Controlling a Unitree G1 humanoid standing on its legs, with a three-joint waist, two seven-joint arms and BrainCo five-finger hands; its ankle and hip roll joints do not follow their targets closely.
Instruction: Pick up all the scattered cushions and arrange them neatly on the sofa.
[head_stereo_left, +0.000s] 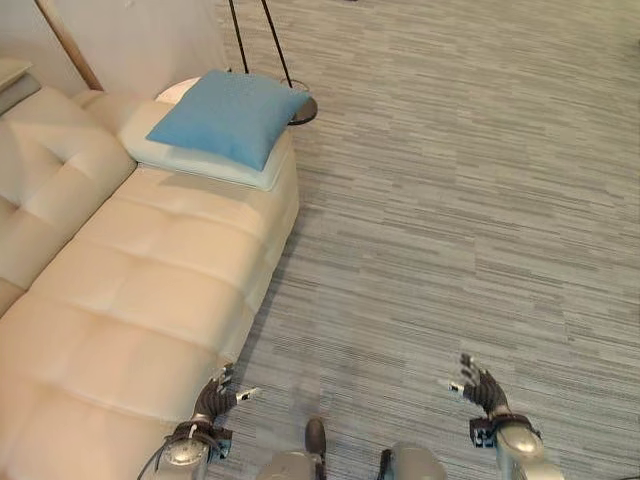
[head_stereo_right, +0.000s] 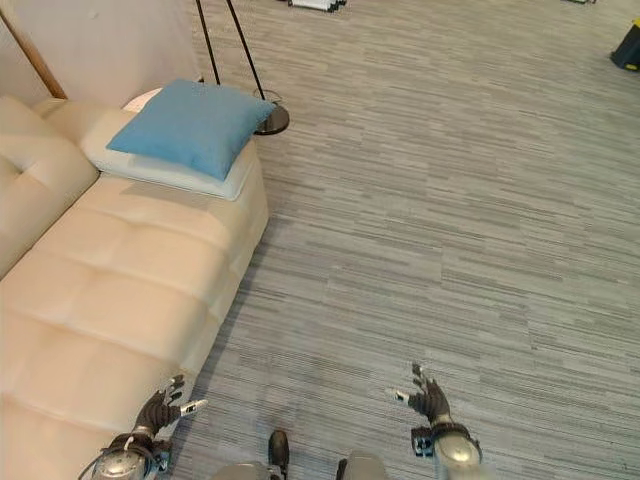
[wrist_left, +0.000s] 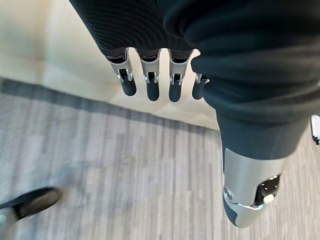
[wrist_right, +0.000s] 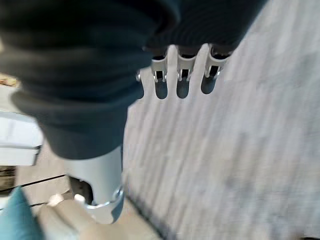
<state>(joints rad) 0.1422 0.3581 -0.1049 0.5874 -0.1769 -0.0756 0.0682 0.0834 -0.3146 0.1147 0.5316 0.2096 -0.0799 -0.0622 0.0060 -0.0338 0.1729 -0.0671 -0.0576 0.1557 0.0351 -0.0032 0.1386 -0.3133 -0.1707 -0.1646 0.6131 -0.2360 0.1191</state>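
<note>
A blue cushion (head_stereo_left: 228, 115) lies on top of a pale mint cushion (head_stereo_left: 205, 163) at the far end of the cream sofa (head_stereo_left: 130, 300). My left hand (head_stereo_left: 213, 398) hangs low beside the sofa's near front corner, fingers relaxed and holding nothing. My right hand (head_stereo_left: 480, 388) hangs over the grey carpet, well to the right of the sofa, fingers also relaxed and empty. In the left wrist view the fingers (wrist_left: 150, 80) point toward the sofa's base; in the right wrist view the fingers (wrist_right: 182, 75) hang over carpet.
A floor lamp's thin black legs and round base (head_stereo_left: 303, 108) stand just past the sofa's far end. Grey striped carpet (head_stereo_left: 450, 220) spreads wide to the right of the sofa. A dark object (head_stereo_right: 628, 45) sits at the far right.
</note>
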